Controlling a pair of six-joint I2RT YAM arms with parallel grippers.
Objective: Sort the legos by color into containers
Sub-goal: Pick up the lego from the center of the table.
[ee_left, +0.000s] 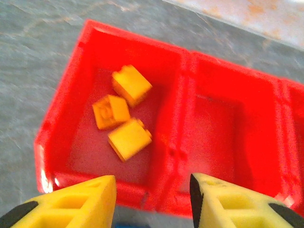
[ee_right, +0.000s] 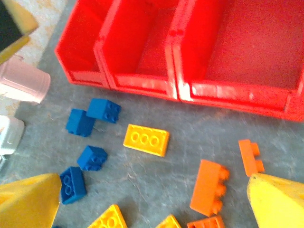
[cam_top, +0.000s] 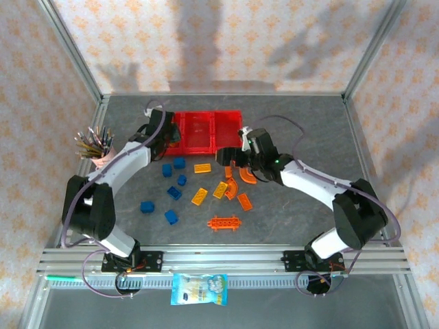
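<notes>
You are working in a robotics lab test cell, not a home: aluminium rails (cam_top: 226,260) are edging a grey tabletop (cam_top: 288,223), and slanted metal posts (cam_top: 72,48) are holding floral printed panels (cam_top: 226,41) as stand-in walls, all closing off a single booth.

The left wrist view's right edge cuts off the third bin (ee_left: 293,123).

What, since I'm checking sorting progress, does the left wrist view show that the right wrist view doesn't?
Left wrist: three yellow bricks lying inside an end bin. Right wrist: loose blue bricks, a yellow plate, orange pieces and a pink cup on the table. Both: the row of red bins.
</notes>
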